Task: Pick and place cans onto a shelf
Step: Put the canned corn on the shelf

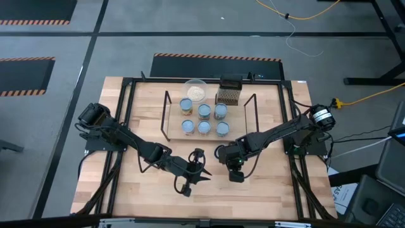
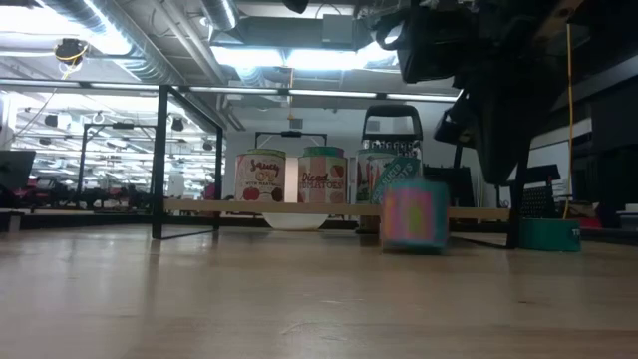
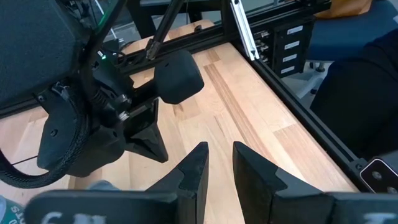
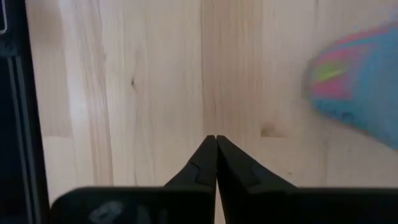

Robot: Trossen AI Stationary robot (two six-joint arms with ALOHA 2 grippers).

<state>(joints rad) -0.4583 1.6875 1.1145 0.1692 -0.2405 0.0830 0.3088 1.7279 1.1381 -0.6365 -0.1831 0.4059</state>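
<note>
Six cans (image 1: 204, 119) stand in two rows on the shelf (image 1: 175, 133), at the far middle of the desk (image 1: 266, 196). Behind the shelf sit a clear bowl (image 1: 195, 90) and a dark mesh box (image 1: 228, 94). One more can (image 2: 414, 214) stands on the desk in front of the shelf, beside the right gripper (image 1: 235, 168), whose fingers are pressed together, empty. The left gripper (image 1: 197, 170) hovers nearby, its fingers (image 3: 194, 169) slightly parted, holding nothing.
</note>
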